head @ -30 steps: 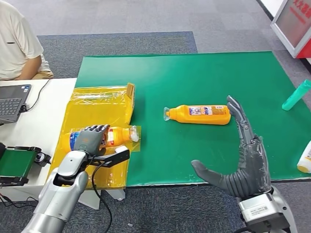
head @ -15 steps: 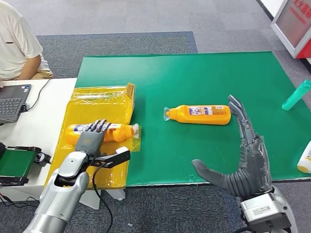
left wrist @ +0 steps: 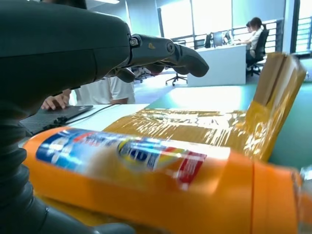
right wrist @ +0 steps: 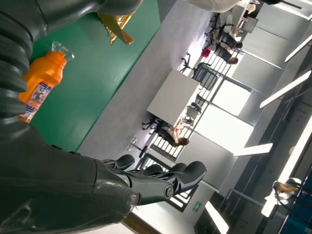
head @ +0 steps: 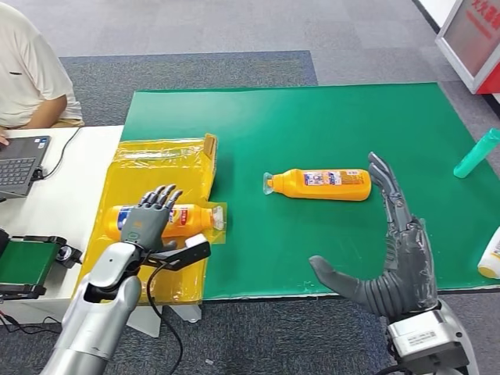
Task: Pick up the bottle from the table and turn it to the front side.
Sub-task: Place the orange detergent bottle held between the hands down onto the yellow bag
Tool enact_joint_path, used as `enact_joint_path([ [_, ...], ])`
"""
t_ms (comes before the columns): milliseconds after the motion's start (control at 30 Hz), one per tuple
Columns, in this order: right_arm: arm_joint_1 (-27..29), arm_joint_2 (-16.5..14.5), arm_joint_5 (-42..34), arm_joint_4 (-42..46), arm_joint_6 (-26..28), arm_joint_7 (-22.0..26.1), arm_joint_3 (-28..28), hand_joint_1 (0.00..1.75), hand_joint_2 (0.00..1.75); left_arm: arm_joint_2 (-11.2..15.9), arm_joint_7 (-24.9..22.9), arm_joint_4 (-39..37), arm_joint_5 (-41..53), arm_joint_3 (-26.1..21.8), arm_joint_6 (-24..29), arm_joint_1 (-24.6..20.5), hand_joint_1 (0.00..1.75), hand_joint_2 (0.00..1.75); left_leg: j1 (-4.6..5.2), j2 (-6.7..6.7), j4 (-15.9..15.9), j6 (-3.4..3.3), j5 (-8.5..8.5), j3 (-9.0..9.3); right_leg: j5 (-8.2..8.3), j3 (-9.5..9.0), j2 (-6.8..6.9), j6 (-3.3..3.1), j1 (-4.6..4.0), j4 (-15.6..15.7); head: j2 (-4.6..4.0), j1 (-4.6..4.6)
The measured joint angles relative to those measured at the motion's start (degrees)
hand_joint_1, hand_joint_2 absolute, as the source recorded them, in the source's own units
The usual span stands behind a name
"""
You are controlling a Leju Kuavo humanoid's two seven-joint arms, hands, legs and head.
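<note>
Two orange bottles lie on their sides. One bottle (head: 187,219) rests on yellow-taped cardboard at the left edge of the green mat (head: 306,117), cap to the right. My left hand (head: 148,221) hovers over its base end with fingers spread; in the left wrist view the fingers (left wrist: 165,51) arch above that bottle (left wrist: 147,175) with a gap. The other bottle (head: 321,184) lies mid-mat, cap to the left, also seen from the right wrist (right wrist: 40,80). My right hand (head: 401,250) stands open just right of it, palm toward it, holding nothing.
A teal bottle (head: 476,153) and a white bottle (head: 491,256) lie at the mat's right edge. Left of the mat, a white table (head: 70,195) carries a laptop (head: 20,160) and a green-topped device (head: 26,264). A person (head: 30,70) sits behind the laptop.
My left hand's fingers, curled over the bottle on the yellow-taped cardboard a second ago, have lifted and spread. The right hand has barely moved.
</note>
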State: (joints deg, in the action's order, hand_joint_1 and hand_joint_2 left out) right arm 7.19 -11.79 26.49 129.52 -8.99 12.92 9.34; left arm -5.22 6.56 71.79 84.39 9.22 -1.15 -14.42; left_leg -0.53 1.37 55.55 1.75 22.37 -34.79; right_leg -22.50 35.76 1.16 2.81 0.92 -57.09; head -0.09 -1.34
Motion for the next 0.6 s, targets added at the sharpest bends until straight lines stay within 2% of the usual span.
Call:
enact_joint_path([
  [267,0.07,0.01,0.28,0.00,0.36,-0.03,-0.01,0.00,1.75,-0.75,2.14,6.59,-6.32,-0.84,-0.90,2.45,0.00,1.75,0.00,0.00,0.00,0.00,0.00,0.00,0.00,0.00,0.00,0.00,0.00,0.00,0.01,0.00],
  [433,0.62,0.02,0.69,0.00,0.63,-0.18,-0.19,0.00,1.75,-2.85,3.87,15.55,-23.14,-1.50,-8.38,6.68,0.00,1.75,0.00,0.00,0.00,-0.02,0.03,0.00,-0.01,0.00,0.00,0.01,0.00,0.00,0.01,0.00],
  [600,1.78,0.12,0.84,0.00,0.92,-0.22,-0.85,0.00,1.75,-4.84,2.45,25.81,-40.60,-1.56,-13.58,11.38,0.00,1.75,0.00,0.00,0.00,-0.06,0.10,-0.01,-0.05,0.00,0.00,0.04,0.01,0.00,0.01,0.00],
])
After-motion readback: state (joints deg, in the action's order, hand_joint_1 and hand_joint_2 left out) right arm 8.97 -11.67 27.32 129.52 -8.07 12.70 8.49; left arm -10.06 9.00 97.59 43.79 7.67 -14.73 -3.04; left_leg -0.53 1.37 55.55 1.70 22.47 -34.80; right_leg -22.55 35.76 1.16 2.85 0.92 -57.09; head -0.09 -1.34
